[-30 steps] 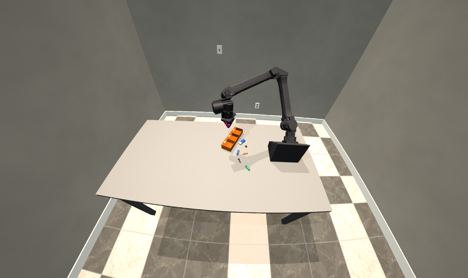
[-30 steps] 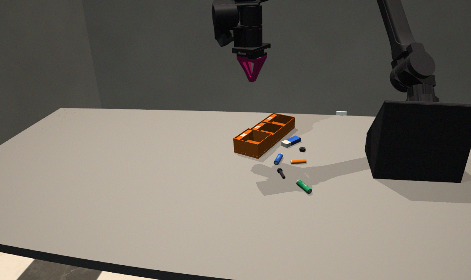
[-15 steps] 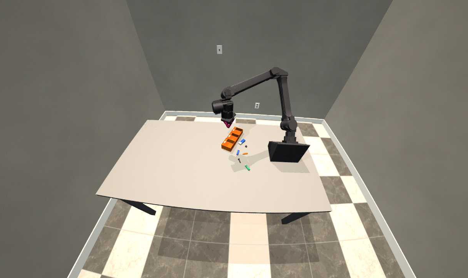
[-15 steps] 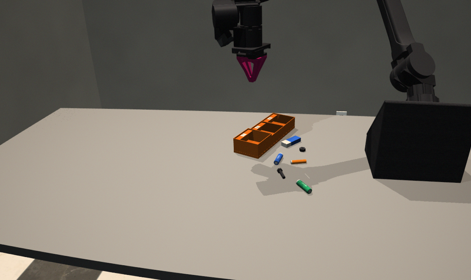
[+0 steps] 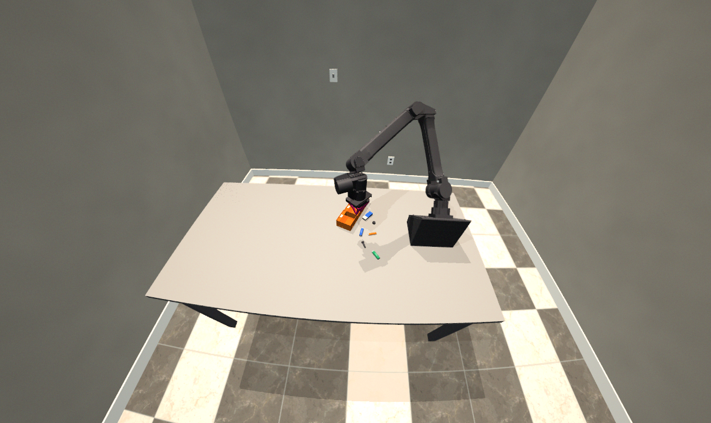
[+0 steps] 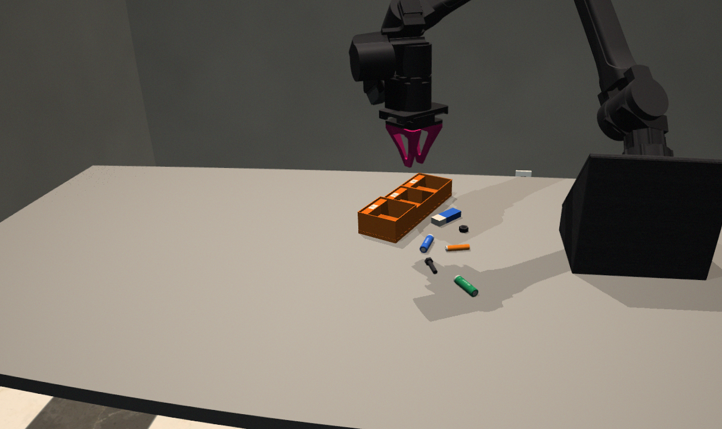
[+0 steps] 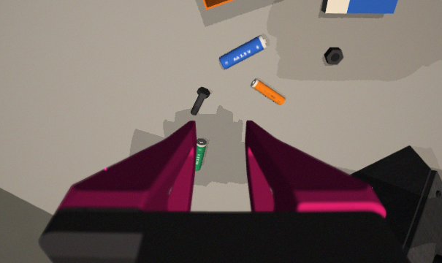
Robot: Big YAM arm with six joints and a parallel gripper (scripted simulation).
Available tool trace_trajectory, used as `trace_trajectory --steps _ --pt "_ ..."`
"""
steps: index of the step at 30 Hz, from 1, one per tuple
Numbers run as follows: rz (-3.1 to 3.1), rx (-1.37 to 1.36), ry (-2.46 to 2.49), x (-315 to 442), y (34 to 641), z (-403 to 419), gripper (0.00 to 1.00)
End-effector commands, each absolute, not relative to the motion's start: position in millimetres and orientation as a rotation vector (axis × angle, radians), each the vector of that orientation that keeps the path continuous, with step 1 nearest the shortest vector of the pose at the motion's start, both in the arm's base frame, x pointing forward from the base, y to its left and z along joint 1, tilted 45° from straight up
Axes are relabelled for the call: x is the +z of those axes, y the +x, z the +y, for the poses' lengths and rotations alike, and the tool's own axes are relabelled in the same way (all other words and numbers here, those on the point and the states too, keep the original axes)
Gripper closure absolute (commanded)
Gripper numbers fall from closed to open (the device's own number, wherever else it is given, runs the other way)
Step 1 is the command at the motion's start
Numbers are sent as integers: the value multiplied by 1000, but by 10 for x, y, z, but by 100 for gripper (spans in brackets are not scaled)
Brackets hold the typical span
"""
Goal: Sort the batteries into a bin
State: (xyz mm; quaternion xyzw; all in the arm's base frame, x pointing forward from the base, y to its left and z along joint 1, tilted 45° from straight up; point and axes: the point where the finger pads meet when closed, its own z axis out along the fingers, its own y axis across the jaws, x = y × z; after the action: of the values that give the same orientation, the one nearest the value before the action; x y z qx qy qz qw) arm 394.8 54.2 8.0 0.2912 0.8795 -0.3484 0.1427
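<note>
My gripper is open and empty, and hangs well above the table over the loose things beside the orange three-compartment bin row. The bin labels are too small to read. A blue AA battery, a thinner orange battery and a green battery lie on the table right of the bins. In the wrist view the green battery shows far below, beside the left finger.
A black bolt, a black nut and a blue-and-white eraser lie among the batteries. A large black box stands at the arm's base on the right.
</note>
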Motion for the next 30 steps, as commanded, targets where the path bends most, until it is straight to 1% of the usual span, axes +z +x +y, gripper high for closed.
trace_trajectory --steps 1,5,17,19,24,27,30 --pt "2428 -954 977 -99 3873 678 73" --pt "2365 -930 1055 -306 3733 698 73" --pt "2371 -929 1061 -1140 3161 784 73" --pt "2371 -929 1061 -1140 3161 784 73" --pt "2371 -930 1061 -1481 2924 825 73" --pt "2369 -930 1060 -1501 2901 836 73" --pt "2347 -906 1114 -1386 3053 795 73"
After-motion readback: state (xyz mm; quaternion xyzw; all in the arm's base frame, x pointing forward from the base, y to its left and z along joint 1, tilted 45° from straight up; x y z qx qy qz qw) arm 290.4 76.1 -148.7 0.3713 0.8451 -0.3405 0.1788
